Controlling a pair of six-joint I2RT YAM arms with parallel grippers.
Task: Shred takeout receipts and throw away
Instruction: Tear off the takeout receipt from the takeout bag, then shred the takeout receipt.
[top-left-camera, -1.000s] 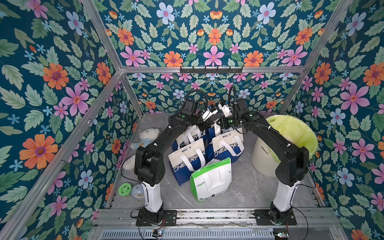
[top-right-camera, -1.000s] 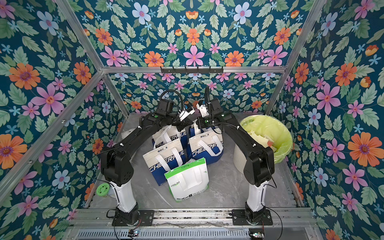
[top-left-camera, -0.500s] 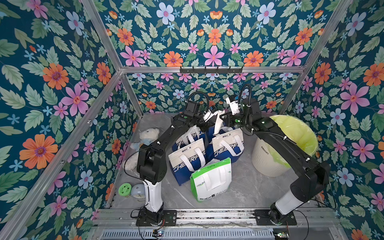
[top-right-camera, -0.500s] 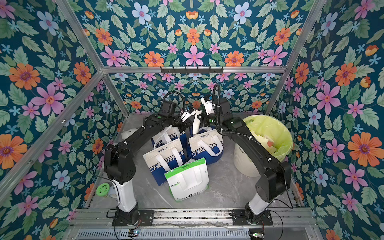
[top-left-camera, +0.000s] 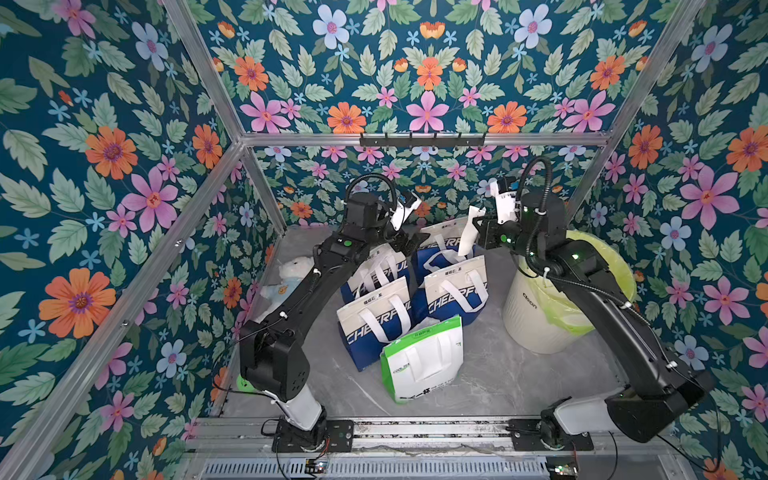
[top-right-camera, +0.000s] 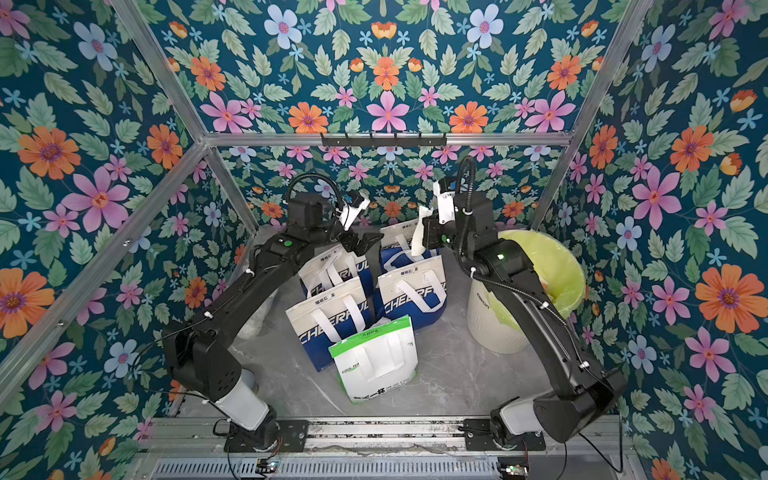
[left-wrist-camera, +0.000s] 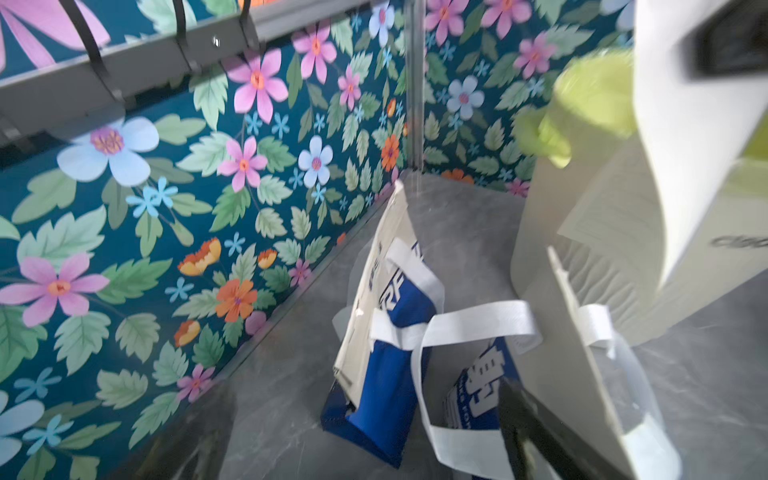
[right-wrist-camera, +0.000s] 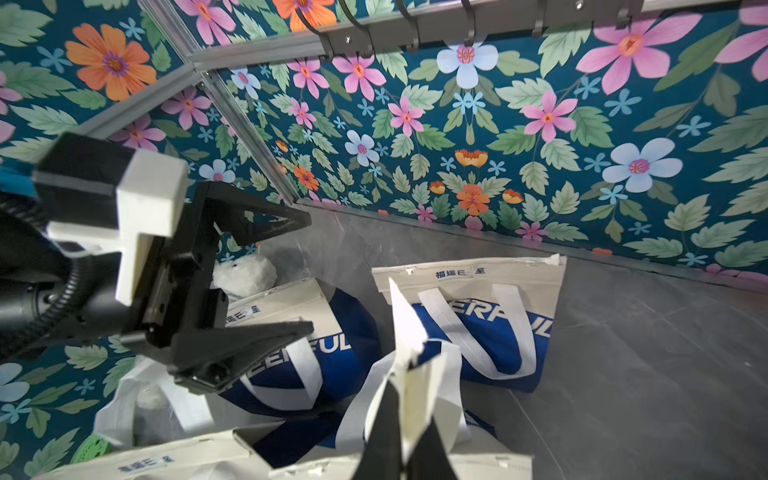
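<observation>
Your right gripper (right-wrist-camera: 409, 405) is pinched closed on a takeout receipt (right-wrist-camera: 405, 328) — a thin white piece with a ragged torn edge, sticking out from between the two dark fingers in the right wrist view. In both top views the takeout receipt (top-left-camera: 468, 232) (top-right-camera: 417, 241) hangs floppy from the right gripper (top-left-camera: 478, 227), in the air over the rear white-and-blue bag (top-left-camera: 442, 245). It is off the grey floor (top-left-camera: 490, 374), near the bin (top-left-camera: 536, 320) but short of its mouth.

Your left gripper (right-wrist-camera: 308, 273) has its jaws spread wide and holds nothing. In a top view the left gripper (top-left-camera: 412, 241) sits above the bag cluster, apart from the receipt. In the left wrist view the receipt (left-wrist-camera: 698, 166) shows as a blurred white sheet close to the lens, with the bin behind it.

Four white-and-blue bags stand upright in a tight cluster mid-floor. A white-and-green bag (top-left-camera: 422, 361) stands in front of them, nearest the arm bases, touching the front blue bag (top-left-camera: 374, 320). The bin is white with a yellow-green liner (top-left-camera: 611, 286) — it stands on the right side, partly behind your right arm. A white plush toy (top-left-camera: 291, 270) lies by the left wall. A black hook rail (top-left-camera: 422, 140) runs along the back frame.
</observation>
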